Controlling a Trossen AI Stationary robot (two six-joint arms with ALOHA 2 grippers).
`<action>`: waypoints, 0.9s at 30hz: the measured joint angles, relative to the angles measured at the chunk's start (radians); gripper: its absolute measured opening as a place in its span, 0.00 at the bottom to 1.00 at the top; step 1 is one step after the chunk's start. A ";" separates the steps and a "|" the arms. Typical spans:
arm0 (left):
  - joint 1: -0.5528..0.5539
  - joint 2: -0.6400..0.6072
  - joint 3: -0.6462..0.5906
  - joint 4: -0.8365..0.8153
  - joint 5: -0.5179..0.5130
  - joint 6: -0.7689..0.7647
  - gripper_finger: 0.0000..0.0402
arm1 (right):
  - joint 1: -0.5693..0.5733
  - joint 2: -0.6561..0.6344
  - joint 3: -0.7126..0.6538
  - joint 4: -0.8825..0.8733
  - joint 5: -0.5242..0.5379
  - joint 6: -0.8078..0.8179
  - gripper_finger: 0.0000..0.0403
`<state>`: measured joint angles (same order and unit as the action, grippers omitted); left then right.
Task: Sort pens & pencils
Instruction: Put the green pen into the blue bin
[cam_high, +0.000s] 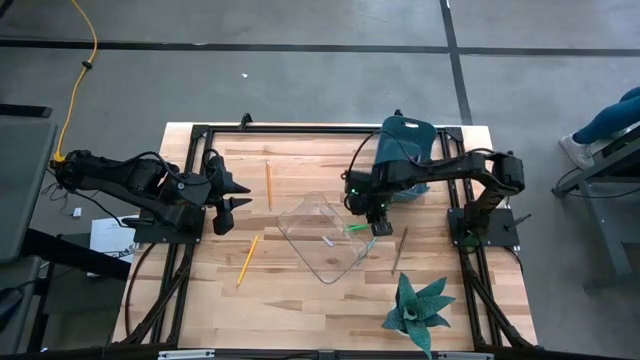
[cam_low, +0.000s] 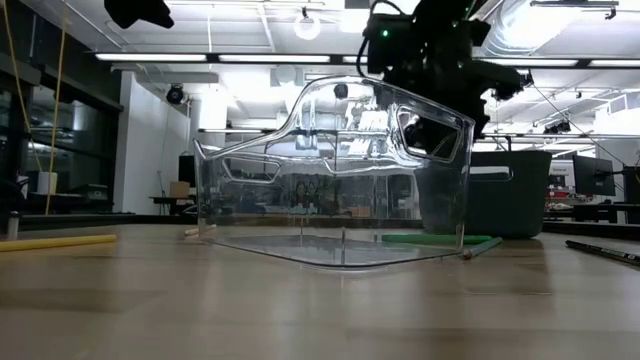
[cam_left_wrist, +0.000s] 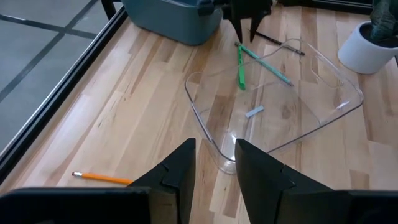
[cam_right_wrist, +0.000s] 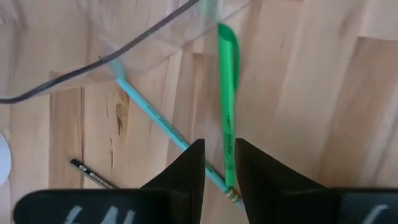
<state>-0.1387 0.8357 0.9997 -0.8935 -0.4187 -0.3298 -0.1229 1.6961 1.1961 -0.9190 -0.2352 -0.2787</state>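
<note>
A clear plastic bin (cam_high: 325, 238) sits mid-table. At its right rim a green pen (cam_right_wrist: 227, 93) and a pale teal pencil (cam_right_wrist: 161, 124) lie crossed, partly seen through the clear wall. My right gripper (cam_right_wrist: 219, 165) hangs above their crossing with its fingers pointing down and a narrow gap between them, touching nothing. A dark pen (cam_high: 399, 248) lies on the wood to the right of the bin. Two yellow-orange pencils (cam_high: 268, 185) (cam_high: 247, 258) lie left of the bin. My left gripper (cam_left_wrist: 214, 162) waits open at the table's left.
A dark teal tub (cam_high: 405, 150) stands at the far right, behind my right arm. A potted plant (cam_high: 415, 310) stands at the near right. A small grey piece (cam_left_wrist: 254, 112) lies inside the clear bin. Bare wood lies between the bin and the near edge.
</note>
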 joint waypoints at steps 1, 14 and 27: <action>0.000 0.000 0.000 0.000 0.000 0.000 0.25 | 0.002 0.010 0.000 0.003 0.000 0.000 0.19; 0.000 0.000 0.000 -0.020 0.011 0.002 0.25 | -0.011 0.055 0.000 0.053 -0.004 0.008 0.19; 0.001 0.000 0.000 -0.024 0.011 0.003 0.25 | 0.028 0.002 -0.164 0.176 0.008 0.087 0.19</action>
<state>-0.1381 0.8356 0.9997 -0.9178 -0.4076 -0.3267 -0.0952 1.6979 1.0324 -0.7427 -0.2270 -0.1913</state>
